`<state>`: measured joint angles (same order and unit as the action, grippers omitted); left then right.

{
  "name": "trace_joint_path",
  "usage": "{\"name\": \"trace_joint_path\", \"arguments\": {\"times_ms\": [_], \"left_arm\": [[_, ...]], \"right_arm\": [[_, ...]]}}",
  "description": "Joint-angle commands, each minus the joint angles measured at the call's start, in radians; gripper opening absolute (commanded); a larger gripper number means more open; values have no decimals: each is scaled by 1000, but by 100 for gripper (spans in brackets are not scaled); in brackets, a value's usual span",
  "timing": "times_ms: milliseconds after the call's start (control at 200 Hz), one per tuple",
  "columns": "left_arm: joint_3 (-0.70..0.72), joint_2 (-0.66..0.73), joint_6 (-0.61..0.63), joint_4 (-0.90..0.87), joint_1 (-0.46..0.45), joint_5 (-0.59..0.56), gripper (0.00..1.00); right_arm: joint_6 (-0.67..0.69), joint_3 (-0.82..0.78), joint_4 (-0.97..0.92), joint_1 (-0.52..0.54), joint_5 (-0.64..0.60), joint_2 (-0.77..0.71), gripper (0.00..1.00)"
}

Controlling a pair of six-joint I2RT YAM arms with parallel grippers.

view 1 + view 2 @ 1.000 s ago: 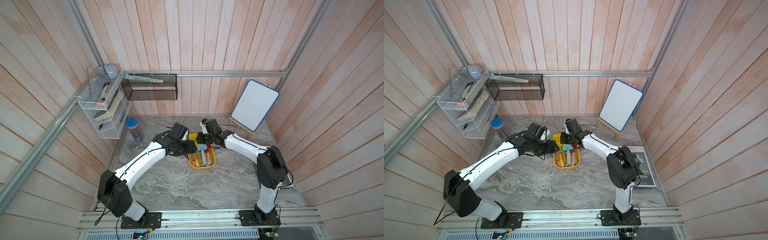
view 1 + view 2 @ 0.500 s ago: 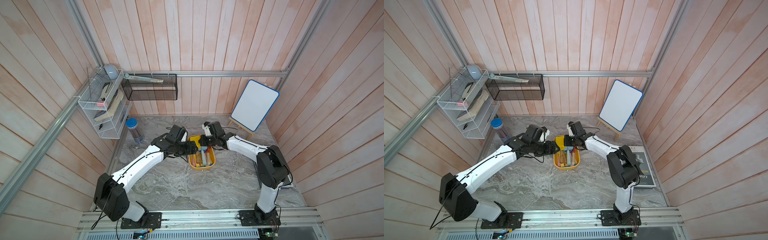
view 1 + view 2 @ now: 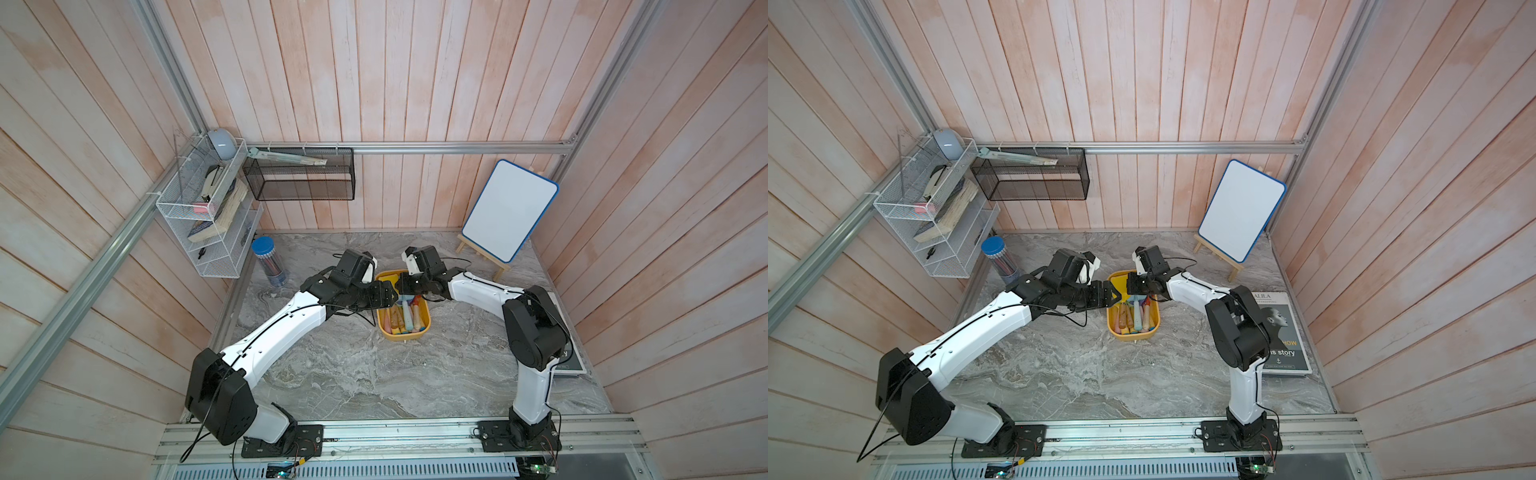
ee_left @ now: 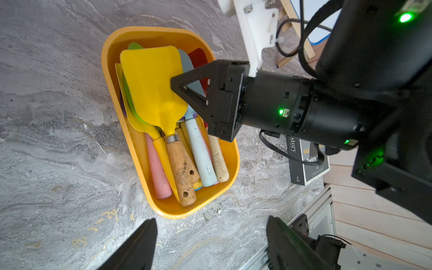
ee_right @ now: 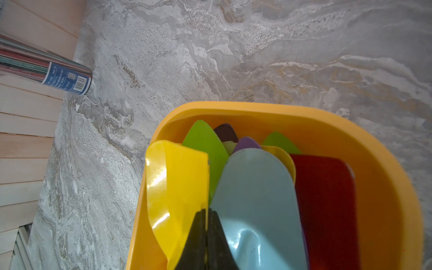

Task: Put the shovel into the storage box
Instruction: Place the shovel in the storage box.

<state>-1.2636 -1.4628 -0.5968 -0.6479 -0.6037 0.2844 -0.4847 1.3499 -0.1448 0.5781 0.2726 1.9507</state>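
The yellow-orange storage box sits mid-table and holds several toy shovels. A yellow-bladed shovel with a wooden handle lies on top of the pile. My right gripper is shut on the edge of its blade, over the far half of the box. My left gripper hangs open and empty just left of the box. In its wrist view the fingers straddle bare table beyond the handles' end.
A light-blue shovel and a red one lie beside the yellow blade. A blue-capped tube of pencils stands at the back left. A whiteboard on an easel stands at the back right. A magazine lies at the right edge.
The left arm has drawn back slightly and its jaws have widened a little. The right gripper stays shut over the box and has moved lower.
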Motion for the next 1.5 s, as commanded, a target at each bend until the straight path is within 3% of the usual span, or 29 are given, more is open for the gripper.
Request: {"name": "trace_joint_path", "arguments": {"times_ms": [0,690,880,1285,1495], "left_arm": [[7,26,24,28,-4,16,79],[9,25,32,30,-2,18,80],[13,29,28,33,-3,24,80],[11,45,29,31,-3,16,80],[39,62,28,64,-2,-11,80]], "right_arm": [[9,-3,34,-9,23,27,0],[0,-21,41,-10,14,70,0],[5,-27,25,-10,-5,59,14],[11,-11,-16,-9,-33,19,25],[23,-17,-65,-11,-102,-31,39]]}}
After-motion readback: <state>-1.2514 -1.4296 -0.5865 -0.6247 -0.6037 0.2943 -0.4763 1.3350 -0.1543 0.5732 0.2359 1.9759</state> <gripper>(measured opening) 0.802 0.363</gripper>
